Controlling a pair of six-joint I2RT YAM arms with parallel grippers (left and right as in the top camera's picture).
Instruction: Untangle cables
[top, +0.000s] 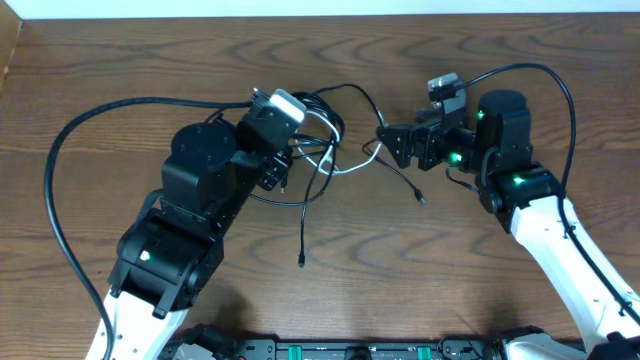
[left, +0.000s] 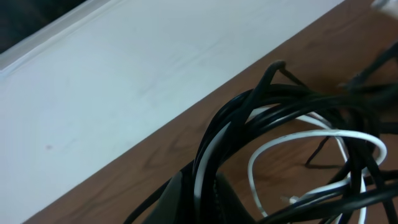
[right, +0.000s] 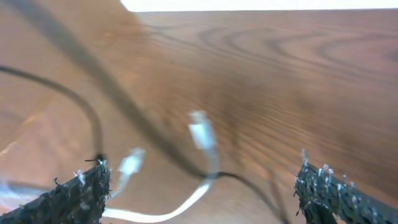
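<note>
The cables (top: 322, 152) lie in a tangle of thin black cords and one white cord at the table's middle. One black end (top: 302, 235) trails toward the front. My left gripper (top: 290, 150) is at the tangle's left side. In the left wrist view it (left: 202, 196) is shut on a bundle of black cords and a white cord (left: 205, 155). A white loop (left: 314, 140) lies to the right of it. My right gripper (top: 386, 145) is at the tangle's right edge. Its fingers (right: 81, 193) stand wide open (right: 202, 186) over blurred white plug ends (right: 200, 134).
Thick black arm wires arc over the wooden table (top: 130, 60) at the left (top: 60, 150) and the right (top: 560, 80). The table's far edge meets a white surface (left: 112, 81). A black rail (top: 350, 350) runs along the front edge.
</note>
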